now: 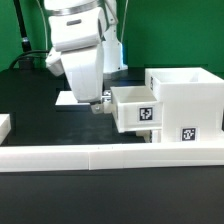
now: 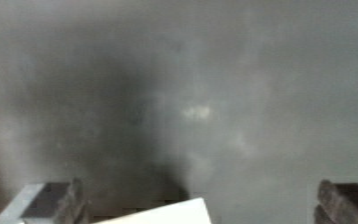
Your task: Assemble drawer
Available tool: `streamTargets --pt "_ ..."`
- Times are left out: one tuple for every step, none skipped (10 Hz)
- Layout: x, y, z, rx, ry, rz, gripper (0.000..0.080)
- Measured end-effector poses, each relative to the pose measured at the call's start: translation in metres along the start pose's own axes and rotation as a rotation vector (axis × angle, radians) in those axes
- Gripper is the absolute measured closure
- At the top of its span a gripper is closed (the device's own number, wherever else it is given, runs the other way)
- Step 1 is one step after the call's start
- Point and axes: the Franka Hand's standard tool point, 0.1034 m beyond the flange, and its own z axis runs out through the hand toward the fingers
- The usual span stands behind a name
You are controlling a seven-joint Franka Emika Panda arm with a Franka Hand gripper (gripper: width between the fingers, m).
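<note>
The drawer's tall white housing [image 1: 185, 95] stands at the exterior view's right, with a square tag low on its front. A small white tray [image 1: 132, 108] with a tag sticks out of the housing's side toward the exterior view's left. My gripper [image 1: 100, 106] hangs low over the black table, right beside the tray's outer end. In the wrist view the gripper [image 2: 197, 192] is open and empty, with its fingers [image 2: 44, 203] wide apart over dark table. A white corner [image 2: 158, 214] shows between them; I cannot tell what it belongs to.
A long low white border wall [image 1: 90, 155] runs along the front of the table. The marker board [image 1: 68, 98] lies flat behind the gripper. A small white piece [image 1: 4, 125] shows at the exterior view's left edge. A green backdrop is behind.
</note>
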Motion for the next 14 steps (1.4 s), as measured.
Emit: streamTargets --pt "0.008 0.0 0.001 0.001 0.001 0.028 0.0151" --pt "0.017 0.0 0.001 0.002 0.003 0.047 0.0151" --pt "0.027 -0.001 0.002 0.004 0.005 0.074 0.0151" --pt "0.035 -0.002 0.004 0.007 0.007 0.101 0.0151" --pt "0.043 -0.004 0.007 0.013 0.008 0.122 0.0151" --pt "0.051 -0.005 0.01 0.018 0.007 0.131 0.0151" --pt "0.051 -0.005 0.01 0.018 0.006 0.147 0.0151" --pt "0.05 -0.005 0.01 0.018 0.006 0.148 0.0151" --pt "0.043 -0.007 0.007 0.017 0.005 0.154 0.0151" --pt "0.032 -0.011 0.001 0.014 0.002 0.164 0.0151" --pt "0.023 -0.018 -0.005 0.014 0.0 0.167 0.0151" --pt "0.018 -0.025 -0.016 0.002 -0.005 0.183 0.0151" --pt "0.018 -0.034 -0.025 -0.009 -0.012 0.203 0.0151" --pt "0.019 -0.038 -0.029 -0.026 -0.016 0.214 0.0151"
